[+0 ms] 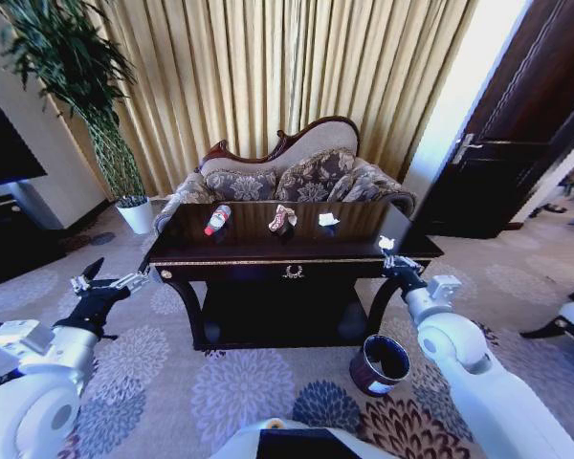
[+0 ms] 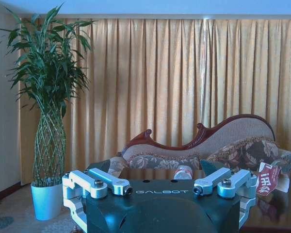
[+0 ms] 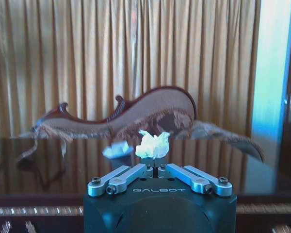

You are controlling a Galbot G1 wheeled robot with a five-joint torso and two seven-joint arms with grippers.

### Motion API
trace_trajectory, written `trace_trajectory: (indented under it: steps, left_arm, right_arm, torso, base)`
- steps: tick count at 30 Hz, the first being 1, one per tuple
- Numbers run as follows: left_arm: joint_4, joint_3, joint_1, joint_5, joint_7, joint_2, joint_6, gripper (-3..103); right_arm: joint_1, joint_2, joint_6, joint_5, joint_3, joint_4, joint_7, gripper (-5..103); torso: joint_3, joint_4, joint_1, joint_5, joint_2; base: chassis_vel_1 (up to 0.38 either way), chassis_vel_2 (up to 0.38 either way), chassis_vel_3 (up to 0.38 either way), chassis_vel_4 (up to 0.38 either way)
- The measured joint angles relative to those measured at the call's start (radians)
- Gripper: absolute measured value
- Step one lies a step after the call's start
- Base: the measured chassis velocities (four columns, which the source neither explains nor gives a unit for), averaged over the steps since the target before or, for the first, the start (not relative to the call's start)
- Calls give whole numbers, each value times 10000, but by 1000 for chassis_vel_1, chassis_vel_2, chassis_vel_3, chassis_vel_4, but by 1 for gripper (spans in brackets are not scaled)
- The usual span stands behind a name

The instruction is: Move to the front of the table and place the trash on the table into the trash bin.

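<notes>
Right gripper at table front corner, fingers pressed together, pinching small white scrap. Left gripper beside table's left end, fingers spread wide, holding nothing.

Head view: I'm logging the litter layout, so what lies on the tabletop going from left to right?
On the table: bottle with red label → crumpled pink-white wrapper → white scrap; another white scrap is at the right front corner, held in the right gripper.
</notes>
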Motion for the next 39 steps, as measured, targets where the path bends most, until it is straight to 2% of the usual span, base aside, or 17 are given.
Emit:
trace_trajectory:
  steps: [5,8,10,13,14,18,19,21,29,39]
  left_arm:
    - [0,24,-39,5,3,-22,-7,100]
    - [0,-2,-41,-2,-3,-29,-15,100]
    - [0,-14,-35,-4,2,-34,-17,100]
    - [-1,-54,-13,-11,-26,-51,-29,100]
    - [-1,-54,-13,-11,-26,-51,-29,100]
    - [0,-30,-27,-24,-36,-20,-36,100]
    - [0,-30,-27,-24,-36,-20,-36,100]
    - [0,-3,-24,-25,-33,-8,-42,100]
    - [0,-57,21,-32,-34,-25,-204,100]
    - [0,-184,95,-70,-34,-120,-284,100]
  right_arm:
    - [-94,256,82,-306,-172,-1377,-123,0]
    - [5,593,320,-811,-546,-3929,-315,0]
    - [78,651,481,-1029,-630,-4457,-424,0]
    - [744,882,1030,-1859,-1053,-7174,-707,0]
    - [744,882,1030,-1859,-1053,-7174,-707,0]
    - [2119,1190,1355,-2463,-1562,-10308,-765,0]
    - [2119,1190,1355,-2463,-1562,-10308,-765,0]
    - [2917,1394,1380,-2755,-1683,-11615,-794,0]
    - [4403,1965,1391,-3326,-1633,-13538,-805,0]
    - [4572,2239,1362,-4266,-1441,-14143,-577,-1]
  torso:
    - [0,-2,1,1,1]
    - [3,-3,3,7,-2]
    - [3,-3,3,4,-3]
    - [2,-1,1,2,-2]
    - [2,-1,1,2,-2]
    - [3,-1,2,2,-3]
    - [3,-1,2,2,-3]
    - [3,-1,3,1,-2]
    - [1,2,3,3,-2]
    - [1,-2,2,0,-2]
  base:
    - [0,0,0,0]
    - [0,0,0,0]
    - [0,0,0,0]
    - [0,0,0,0]
    - [0,0,0,0]
    - [0,0,0,0]
    - [0,0,0,0]
    - [0,0,0,0]
    - [0,0,0,0]
    - [0,0,0,0]
